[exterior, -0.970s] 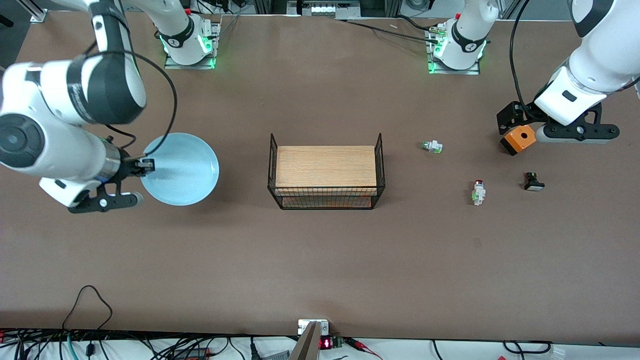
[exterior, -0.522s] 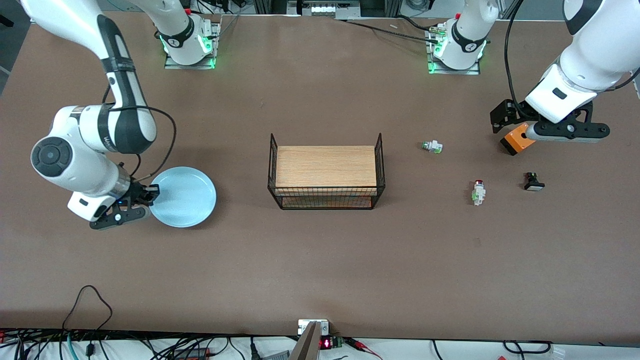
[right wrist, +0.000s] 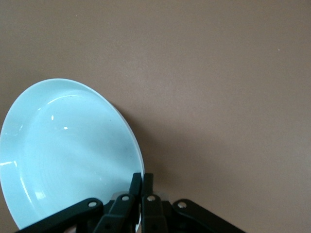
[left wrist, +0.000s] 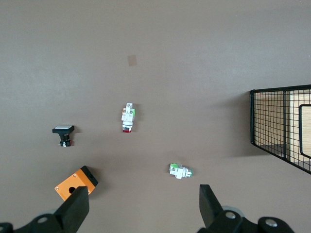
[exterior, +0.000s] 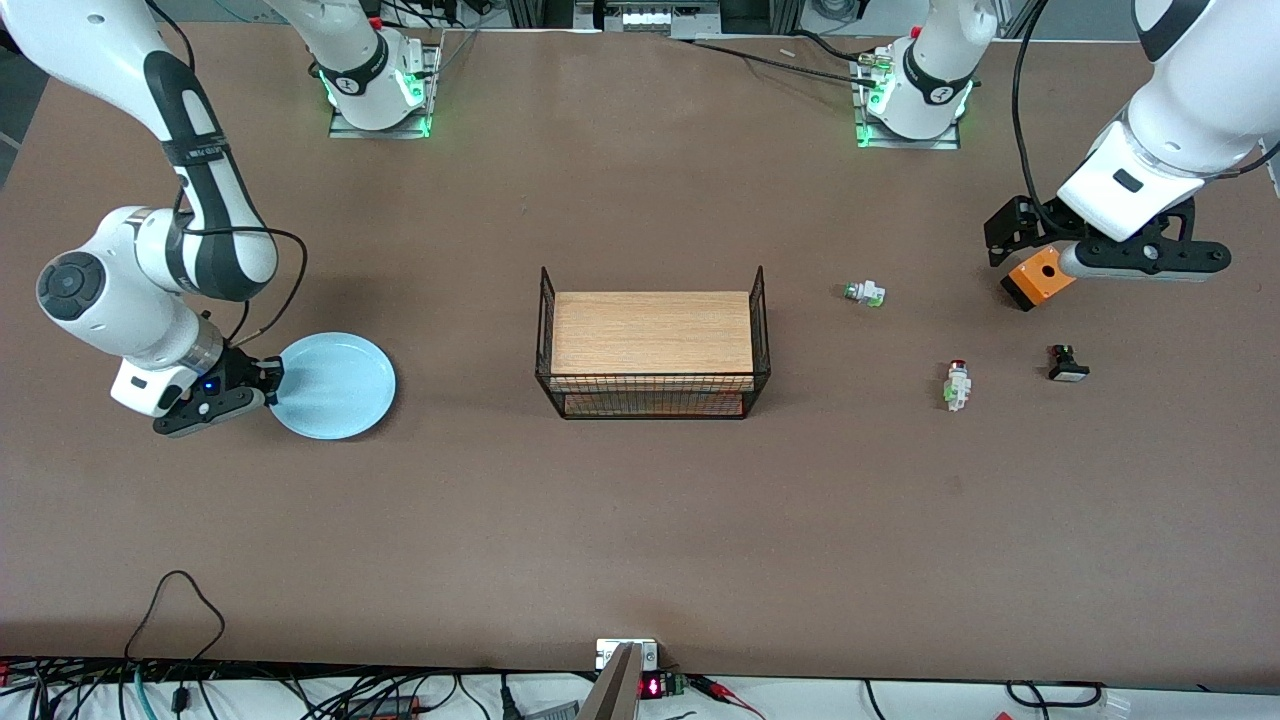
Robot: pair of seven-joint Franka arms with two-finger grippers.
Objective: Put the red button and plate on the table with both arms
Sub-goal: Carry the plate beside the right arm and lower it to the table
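Wire rack [exterior: 652, 345], orange box [exterior: 1036, 276], black button [exterior: 1067, 364], whitish button [exterior: 865, 293].

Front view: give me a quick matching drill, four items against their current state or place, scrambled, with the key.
Items:
1. round light blue plate
2. whitish red-capped button
3. orange box with a round hole
4. wood-topped black wire rack

States:
A. mid-table, between the two arms' ends
B. rim pinched by the right gripper
C. just beneath the open left gripper
D. lying free on the brown table, between a black white-capped button and the rack

Pairs: 1-B, 2-D, 3-C, 4-A
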